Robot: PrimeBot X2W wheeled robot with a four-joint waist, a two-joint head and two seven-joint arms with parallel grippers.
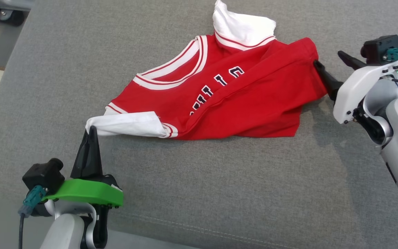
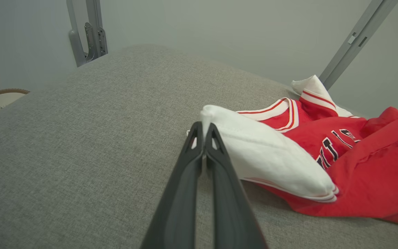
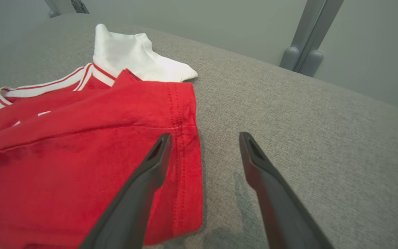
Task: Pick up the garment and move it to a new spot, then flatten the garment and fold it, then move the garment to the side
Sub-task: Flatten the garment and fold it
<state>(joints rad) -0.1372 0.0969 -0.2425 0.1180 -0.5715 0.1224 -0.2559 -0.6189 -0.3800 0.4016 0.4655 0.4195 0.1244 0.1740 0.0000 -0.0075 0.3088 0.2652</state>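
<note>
Head view is showing the left gripper (image 1: 91, 131) clenched against the white sleeve (image 1: 126, 124) tip, near the cushion's (image 1: 219, 193) front left. The red jersey (image 1: 240, 103) is lying mid-cushion, stretching diagonally toward the far right, neckline facing far left. The right gripper (image 1: 328, 58) is gaping astride its hem. Grey posts (image 3: 306, 41) are standing behind.

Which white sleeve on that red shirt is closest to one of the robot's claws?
The near sleeve, its end pinched in the shut left gripper. The other sleeve lies at the shirt's far edge, untouched.
</note>
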